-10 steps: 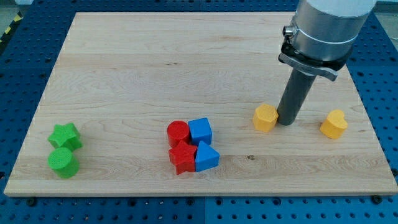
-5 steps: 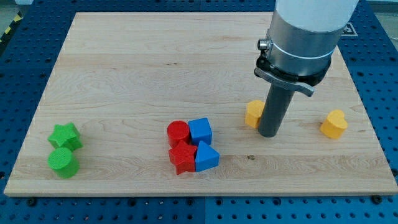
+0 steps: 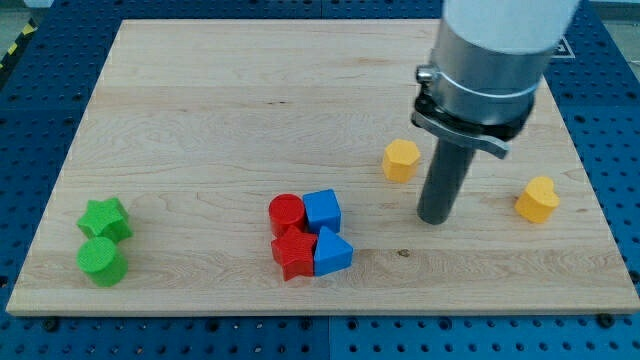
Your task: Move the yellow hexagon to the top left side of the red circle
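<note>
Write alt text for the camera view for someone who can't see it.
My tip rests on a wooden board, just lower right of the yellow hexagon, not touching it. The red circle sits left in a red-and-blue cluster.

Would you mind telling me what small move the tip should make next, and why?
Probably slide my tip up and round to the right side of the yellow hexagon. My tip sits apart from it, lower right, while the red circle lies lower left, so a leftward push needs contact from the right.
</note>
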You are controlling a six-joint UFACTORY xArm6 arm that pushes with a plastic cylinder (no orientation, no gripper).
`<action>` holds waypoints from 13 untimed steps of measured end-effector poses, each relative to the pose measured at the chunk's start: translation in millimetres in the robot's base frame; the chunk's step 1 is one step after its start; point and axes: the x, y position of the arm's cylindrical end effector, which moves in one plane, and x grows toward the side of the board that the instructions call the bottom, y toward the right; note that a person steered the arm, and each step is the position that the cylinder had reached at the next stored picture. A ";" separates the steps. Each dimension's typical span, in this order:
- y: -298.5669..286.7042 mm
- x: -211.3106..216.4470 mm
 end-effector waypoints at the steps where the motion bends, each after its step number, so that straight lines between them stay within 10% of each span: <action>1: 30.8 11.3; 13: -79.6 -116.5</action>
